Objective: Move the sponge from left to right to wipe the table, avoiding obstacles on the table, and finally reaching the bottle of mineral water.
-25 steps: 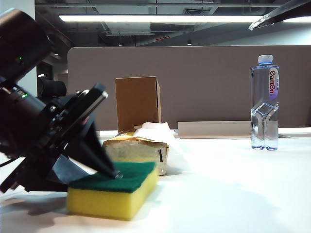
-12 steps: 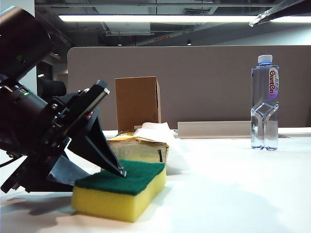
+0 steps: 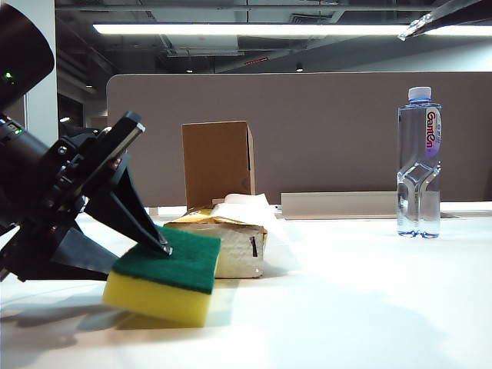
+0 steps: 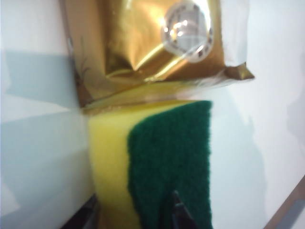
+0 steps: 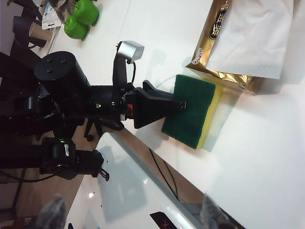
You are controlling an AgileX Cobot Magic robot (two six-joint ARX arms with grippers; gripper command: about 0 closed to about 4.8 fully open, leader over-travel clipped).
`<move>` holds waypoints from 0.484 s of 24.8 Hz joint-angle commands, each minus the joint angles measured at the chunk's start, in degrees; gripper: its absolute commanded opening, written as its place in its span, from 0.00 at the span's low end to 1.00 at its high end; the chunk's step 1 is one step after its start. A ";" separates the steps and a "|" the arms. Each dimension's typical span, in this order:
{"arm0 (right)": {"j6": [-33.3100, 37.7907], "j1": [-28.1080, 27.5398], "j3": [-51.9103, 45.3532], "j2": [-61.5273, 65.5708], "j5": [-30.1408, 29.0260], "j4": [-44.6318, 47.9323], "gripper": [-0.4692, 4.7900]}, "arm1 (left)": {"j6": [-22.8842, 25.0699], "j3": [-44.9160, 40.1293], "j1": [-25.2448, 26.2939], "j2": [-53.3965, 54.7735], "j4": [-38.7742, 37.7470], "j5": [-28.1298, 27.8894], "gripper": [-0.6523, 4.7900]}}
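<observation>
The left gripper [image 3: 157, 244] is holding the sponge [image 3: 163, 274] by its edge, one dark fingertip [image 3: 163, 247] touching the green top layer near the edge facing the arm. From the left wrist view the jaws look apart, one on the green layer and the other on the yellow foam side. The sponge is lying on the table [image 3: 361, 307] with its end nearer the arm lifting slightly, the yellow foam underneath showing. It is sitting just beside the tissue pack [image 3: 231, 242], on the side nearer the camera, and in the left wrist view the yellow edge is touching the pack's gold wrapper. The cardboard box [image 3: 217, 163] is standing upright behind the tissue pack. The water bottle [image 3: 419, 161] is standing well apart from the tissue pack, far to its right.

The right gripper [image 5: 131, 210] is hanging above the table with its blurred fingers spread wide, grasping nothing.
</observation>
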 commanded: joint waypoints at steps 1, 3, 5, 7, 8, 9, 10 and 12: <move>-0.59 0.04 0.26 -0.24 -0.57 0.59 0.79 | 0.50 0.00 -0.07 -0.22 -1.16 2.84 0.66; -0.59 0.04 0.26 -0.24 -0.57 0.57 0.79 | 0.50 0.00 -0.07 -0.24 -2.01 2.89 0.70; -0.61 0.04 0.26 -0.24 -0.57 0.57 0.79 | 0.50 0.00 -0.07 -0.24 -2.23 3.02 0.70; -0.61 0.04 0.26 -0.24 -0.57 0.57 0.79 | 0.52 0.00 -0.07 -0.24 -2.49 3.30 0.77; -0.61 0.04 0.26 -0.24 -0.57 0.57 0.79 | 0.50 0.00 -0.07 -0.22 -2.64 3.30 0.82; -0.61 0.04 0.26 -0.24 -0.57 0.57 0.79 | 0.50 0.00 -0.07 -0.24 -2.95 3.34 0.89; -0.61 0.04 0.26 -0.24 -0.57 0.57 0.79 | 0.50 0.00 -0.07 -0.22 -3.23 3.43 0.94; -0.61 0.04 0.26 -0.24 -0.59 0.57 0.79 | 0.50 0.00 -0.07 -0.24 -3.65 3.89 0.97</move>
